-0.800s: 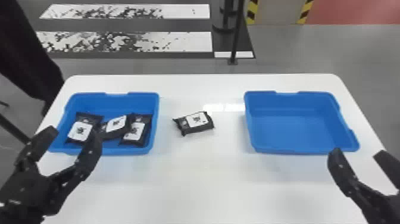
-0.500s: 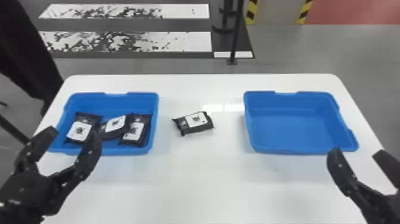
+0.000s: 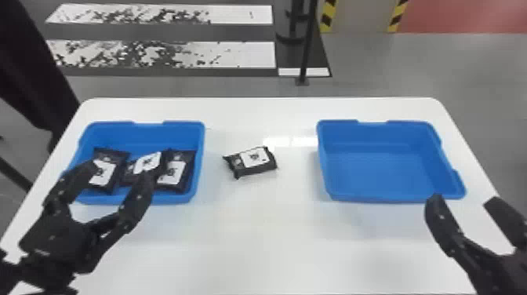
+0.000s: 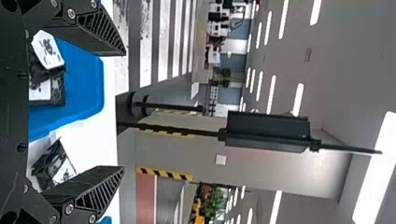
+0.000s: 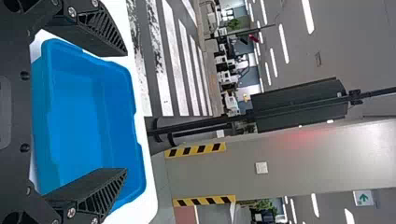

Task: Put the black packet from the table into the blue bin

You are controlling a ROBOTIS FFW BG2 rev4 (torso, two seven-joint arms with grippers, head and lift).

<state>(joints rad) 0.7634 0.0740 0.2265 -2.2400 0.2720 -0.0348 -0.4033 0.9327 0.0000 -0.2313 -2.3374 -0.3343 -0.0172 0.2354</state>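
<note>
At the lower left of the head view, the left gripper [image 3: 120, 172] hangs over the near side of the left-hand bin, its two fingers spread well apart. At the lower right, the right gripper [image 3: 464, 201] is held by the near right corner of the other bin, and its fingers are apart too, with a gap between the tips.

Beyond the grippers spreads the white table [image 3: 258, 243]. The black packet [image 3: 255, 161] lies on it near the middle of the frame, between the two bins and closer to the left one, touching neither. It rests flat and a little askew, its white label facing up.

On the left of the frame sits the left-hand bin [image 3: 141, 131], blue, with three more black packets [image 3: 174, 174] inside, side by side; the middle one lies slanted between its neighbours. On the right of the frame stands the right-hand bin [image 3: 388, 172], also blue, its bottom in plain sight.

Past the far edge of the table, a grey floor [image 3: 372, 82] runs back, with speckled white stripes [image 3: 255, 55] at the upper left, a thin black pole [image 3: 308, 47] at the upper centre, and a red patch [image 3: 470, 15] at the upper right.
</note>
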